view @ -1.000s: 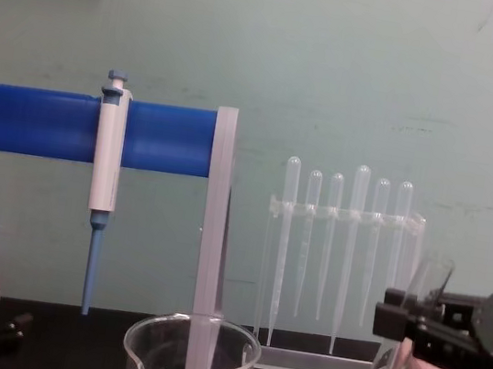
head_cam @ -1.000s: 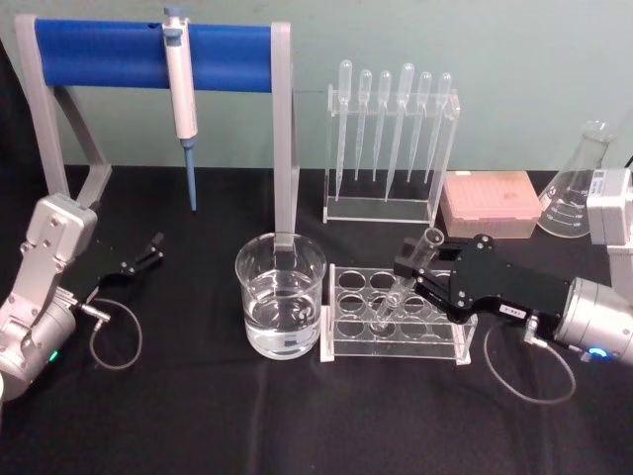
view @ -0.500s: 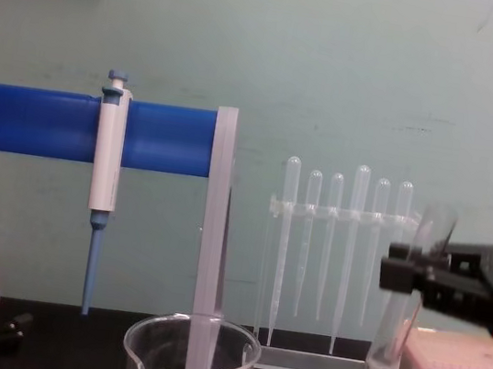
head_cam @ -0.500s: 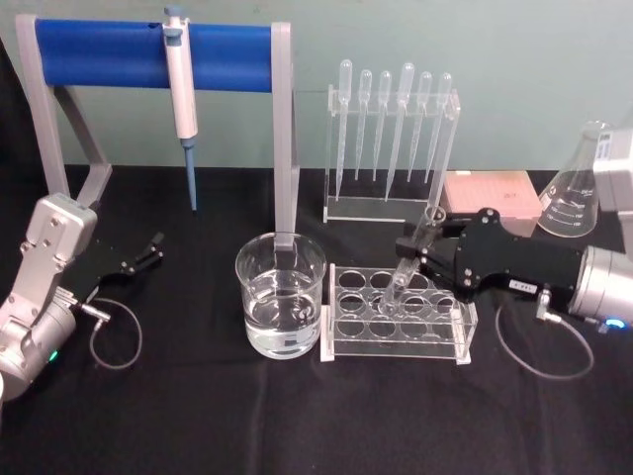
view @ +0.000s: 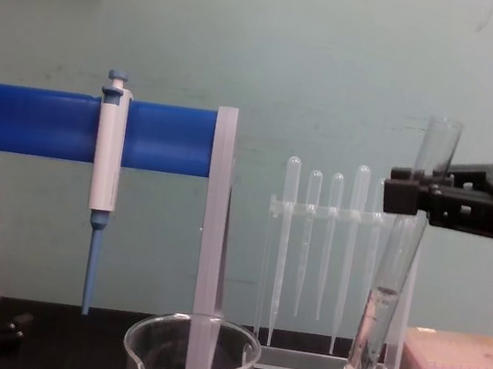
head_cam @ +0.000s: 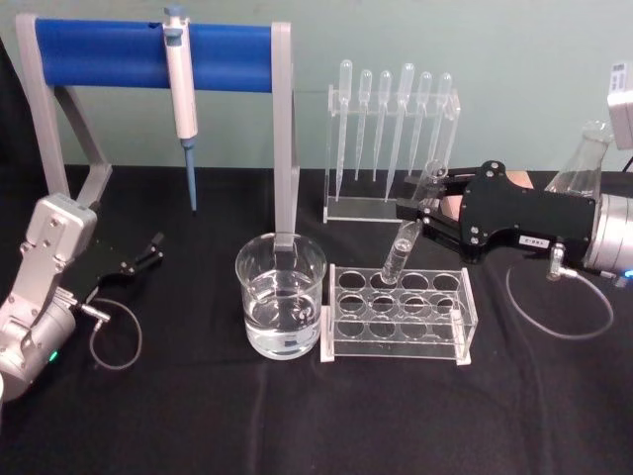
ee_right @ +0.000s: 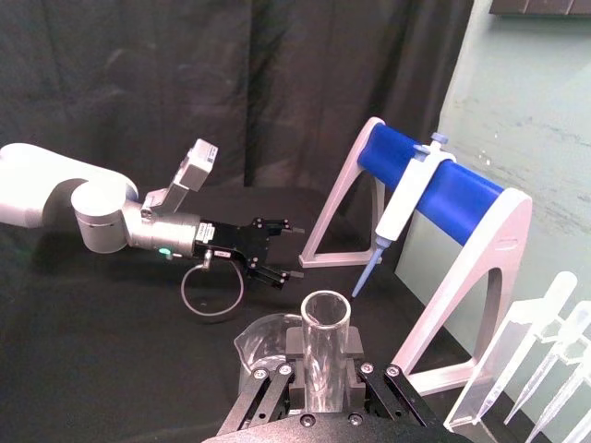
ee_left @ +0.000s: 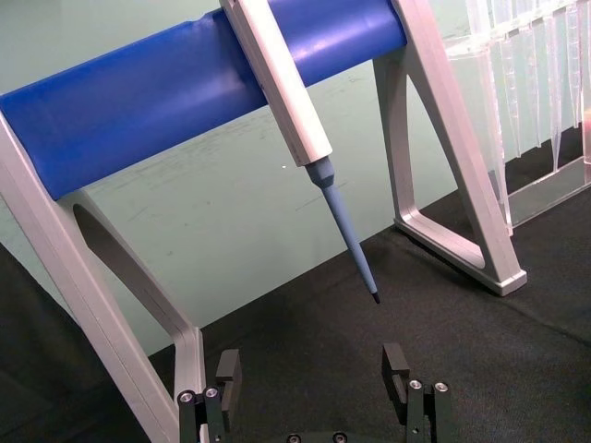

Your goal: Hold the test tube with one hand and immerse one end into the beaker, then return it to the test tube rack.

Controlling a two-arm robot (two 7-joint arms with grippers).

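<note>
My right gripper [head_cam: 427, 210] is shut on the upper part of the test tube [head_cam: 404, 242], just below its open rim. The tube hangs tilted, its rounded bottom a little above the back row of the clear tube rack [head_cam: 399, 315]. From the chest, the test tube [view: 386, 289] holds a little liquid at its low end, and the right gripper [view: 415, 193] grips it high up. The beaker [head_cam: 280, 295], part full of clear liquid, stands left of the rack. My left gripper [head_cam: 151, 253] rests open at the far left, its fingers [ee_left: 395, 363] spread over bare black cloth.
A white-and-blue pipettor [head_cam: 180, 94] hangs on the blue-barred stand [head_cam: 109, 54] behind the beaker. A rack of plastic pipettes [head_cam: 392, 139] stands at the back, with a pink tip box [view: 464, 364] and a glass flask [head_cam: 582, 178] at the right.
The right gripper has risen and moved back, lifting the test tube out of the rack hole until its bottom hangs clear above the rack. The left arm has not moved.
</note>
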